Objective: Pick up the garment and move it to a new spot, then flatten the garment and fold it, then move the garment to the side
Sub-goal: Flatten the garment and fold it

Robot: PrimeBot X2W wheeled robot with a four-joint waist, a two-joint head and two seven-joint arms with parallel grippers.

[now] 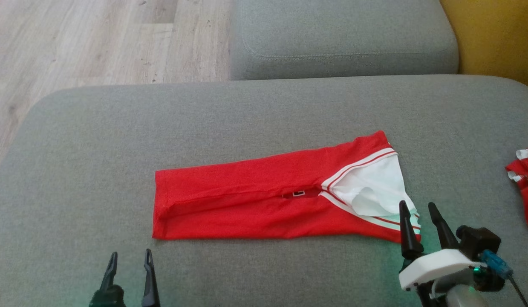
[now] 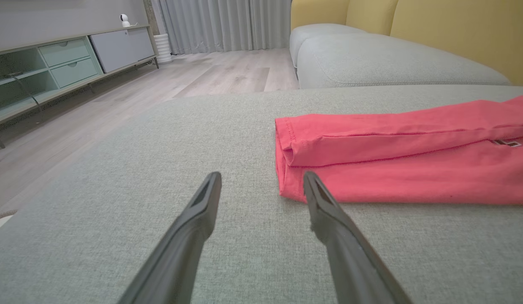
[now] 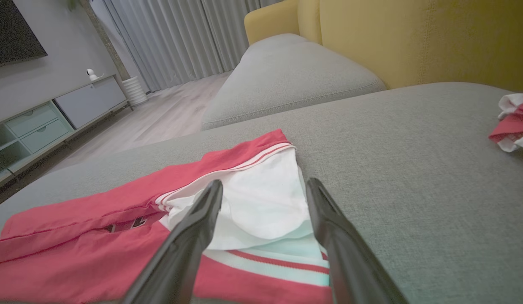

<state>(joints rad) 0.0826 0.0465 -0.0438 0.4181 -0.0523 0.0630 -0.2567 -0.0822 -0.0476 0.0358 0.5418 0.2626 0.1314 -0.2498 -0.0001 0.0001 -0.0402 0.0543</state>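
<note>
Head view: the red garment (image 1: 255, 204) lies folded into a long band across the middle of the big grey cushion (image 1: 97, 149), with its white, striped end (image 1: 374, 187) on my right. My left gripper (image 1: 131, 253) sits nearer to me than the garment's plain left end, apart from the cloth, with its two fingers spread and nothing between them. My right gripper (image 1: 417, 204) is at the garment's white end, its jaws wide too and its fingertips showing against the striped hem. A second red-and-white cloth (image 1: 523, 179) lies well to the right of the garment.

Left wrist view: my left gripper (image 2: 262, 174) is open and empty above bare cushion (image 2: 160, 169). Its right fingertip (image 2: 312, 181) is just beside the garment's (image 2: 413, 169) near left corner; I cannot tell if it touches.

Right wrist view: my right gripper (image 3: 264, 180) is spread wide with the garment's (image 3: 96, 253) white end (image 3: 261, 202) showing between the fingers. It clamps nothing. Whether the tips rest on the cloth I cannot tell. The second cloth (image 3: 512, 122) lies far right of the garment.
</note>
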